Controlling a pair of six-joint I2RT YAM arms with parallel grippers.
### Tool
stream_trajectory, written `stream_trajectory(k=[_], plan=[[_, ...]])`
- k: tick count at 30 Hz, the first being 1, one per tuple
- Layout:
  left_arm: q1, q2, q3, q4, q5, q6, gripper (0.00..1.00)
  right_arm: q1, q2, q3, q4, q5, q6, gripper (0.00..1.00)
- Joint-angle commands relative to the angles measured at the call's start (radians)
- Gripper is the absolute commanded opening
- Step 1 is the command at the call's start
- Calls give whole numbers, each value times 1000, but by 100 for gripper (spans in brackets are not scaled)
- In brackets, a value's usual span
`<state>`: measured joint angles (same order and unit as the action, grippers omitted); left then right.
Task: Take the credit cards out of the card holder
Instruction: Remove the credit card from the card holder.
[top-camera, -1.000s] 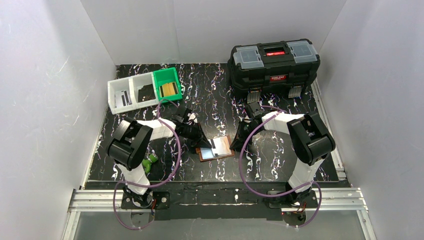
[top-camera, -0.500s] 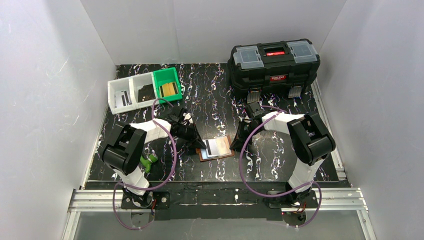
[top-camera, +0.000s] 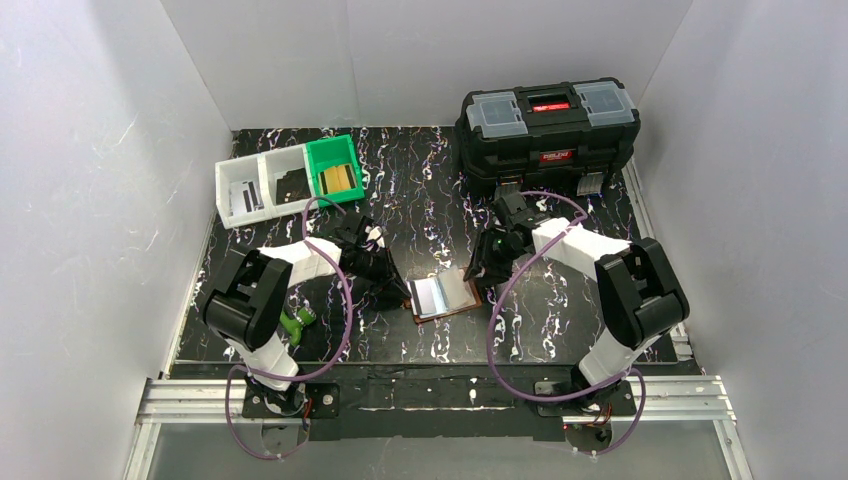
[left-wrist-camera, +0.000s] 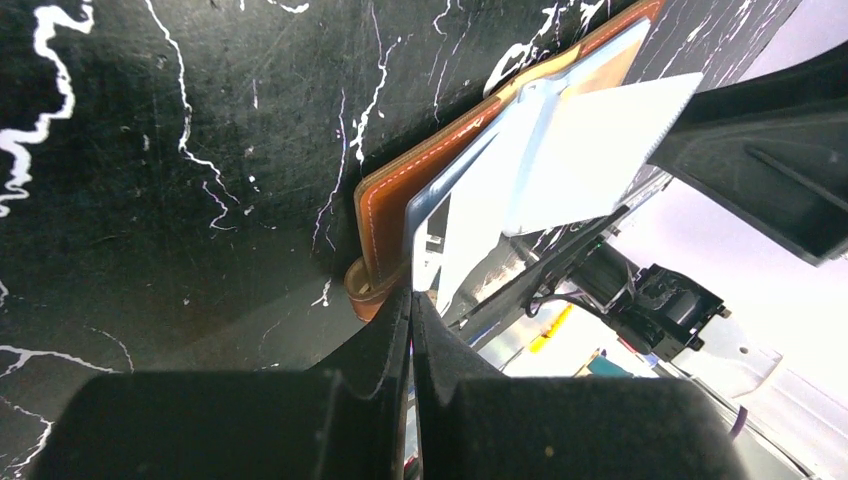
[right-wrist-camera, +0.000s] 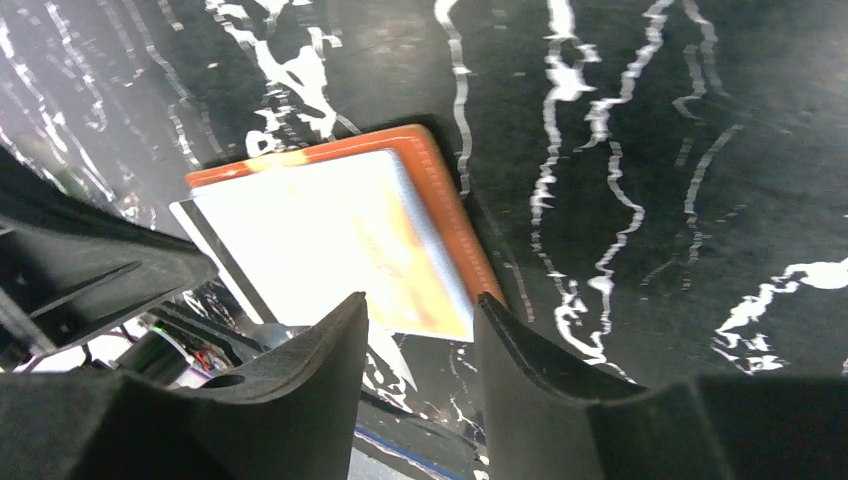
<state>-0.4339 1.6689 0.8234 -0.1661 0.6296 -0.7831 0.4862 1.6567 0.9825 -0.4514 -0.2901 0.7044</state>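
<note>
The black, white-veined counter (top-camera: 420, 200) carried a big black toolbox (top-camera: 548, 125) at its 1 o'clock corner and a row of small bins, two white (top-camera: 262, 185) and one green (top-camera: 333, 167), at about 10 o'clock. Both arms reached in toward the middle. The left hand (left-wrist-camera: 412, 300) sat at the 9 o'clock edge of the card holder (top-camera: 445, 312), its fingers pressed almost together on the glossy pocket edge beside the brown snap tab. The right hand (right-wrist-camera: 420, 297) hovered at the holder's 2 o'clock side with its fingers clearly apart and nothing between them. The card holder lay open and flat near the counter's centre, slightly toward 6 o'clock. A pale credit card (right-wrist-camera: 320, 240) with a dark stripe lay over its inside, one end sticking out past the brown leather edge.
</note>
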Motion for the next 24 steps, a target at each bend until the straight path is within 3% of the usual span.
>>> stream_trajectory(k=[1,4,10,24], plan=[[7,-64,-3,-31,15,17,0,53,-36,78,-42,29,-17,51],[9,-76,-2,-31,23,16,0,61,-40,88,-45,32,-13,52],[17,-95,3,-37,39,15,0,69,-87,95,-24,9,-17,63],[21,-166,52,-101,49,33,0,89,-56,125,67,-136,8,70]])
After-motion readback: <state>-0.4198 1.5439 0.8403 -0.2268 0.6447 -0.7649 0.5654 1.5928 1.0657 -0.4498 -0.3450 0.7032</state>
